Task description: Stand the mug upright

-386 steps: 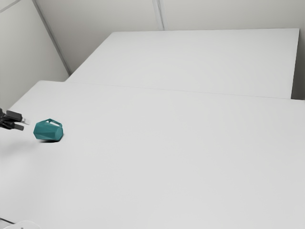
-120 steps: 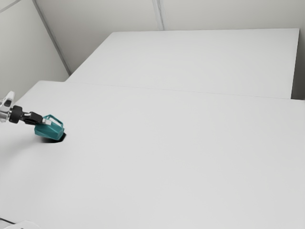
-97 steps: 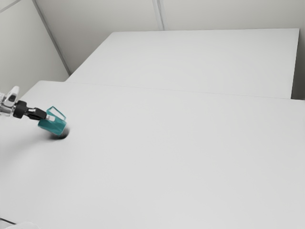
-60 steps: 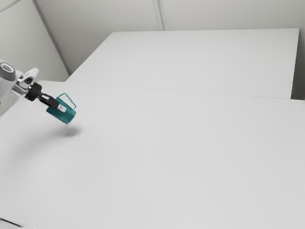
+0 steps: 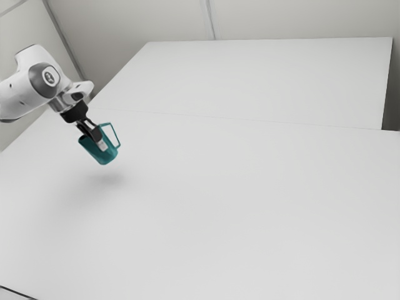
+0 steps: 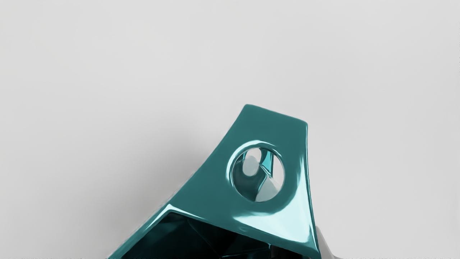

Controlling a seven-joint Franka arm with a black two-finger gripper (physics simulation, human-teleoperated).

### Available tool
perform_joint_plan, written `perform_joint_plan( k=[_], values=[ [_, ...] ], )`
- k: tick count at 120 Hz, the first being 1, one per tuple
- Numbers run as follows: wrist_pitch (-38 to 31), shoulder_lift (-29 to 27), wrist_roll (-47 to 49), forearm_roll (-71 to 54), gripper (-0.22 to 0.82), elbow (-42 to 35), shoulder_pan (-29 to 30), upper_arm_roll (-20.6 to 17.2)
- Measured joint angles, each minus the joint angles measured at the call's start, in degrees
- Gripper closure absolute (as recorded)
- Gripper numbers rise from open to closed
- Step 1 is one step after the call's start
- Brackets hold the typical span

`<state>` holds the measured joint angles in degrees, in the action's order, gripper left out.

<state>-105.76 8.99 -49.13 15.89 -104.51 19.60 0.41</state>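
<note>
Teal mug (image 5: pixel 107 156) was up in the air over the white counter (image 5: pixel 225 200), gripped by the tool (image 5: pixel 97 142), near the exterior view's left. Not upright: mug was tilted, its mouth toward the exterior view's upper left, base angled down toward the lower right. Handle (image 5: pixel 115 134) stuck out on the side toward the exterior view's right. A soft shadow (image 5: pixel 106 179) lay on the counter below, apart from the mug. One pale fingertip (image 5: pixel 103 145) sat against the mug's outside; the other was hard to make out, so its exact contact spot couldn't be told. The arm (image 5: pixel 39 84) was cut off by the exterior view's left edge. In the wrist view the mug ran out past the bottom edge, so part of it was cut off. A broad teal piece with a round hole (image 6: pixel 257 174) stood out from the rim; more teal and pale shapes showed through the hole, too jumbled to sort out. Inside of the mug was mostly dark, details lost. A pale sliver (image 6: pixel 325 244) poked out beside the mug, partly hidden, couldn't tell what it was.
</note>
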Motion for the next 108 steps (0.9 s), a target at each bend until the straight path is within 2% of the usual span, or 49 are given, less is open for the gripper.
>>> perform_joint_plan(
  k=[55, 85, 108],
  values=[
    [-4.92, -6.72, 14.05, -9.97, 0.78, -8.31, -10.31, -0.05],
    [-6.30, -9.95, 22.44, -15.21, 0.79, -13.52, -14.00, 0.00],
    [-8.82, -11.52, 28.88, -17.58, 0.79, -17.73, -14.87, -1.34]
  ],
)
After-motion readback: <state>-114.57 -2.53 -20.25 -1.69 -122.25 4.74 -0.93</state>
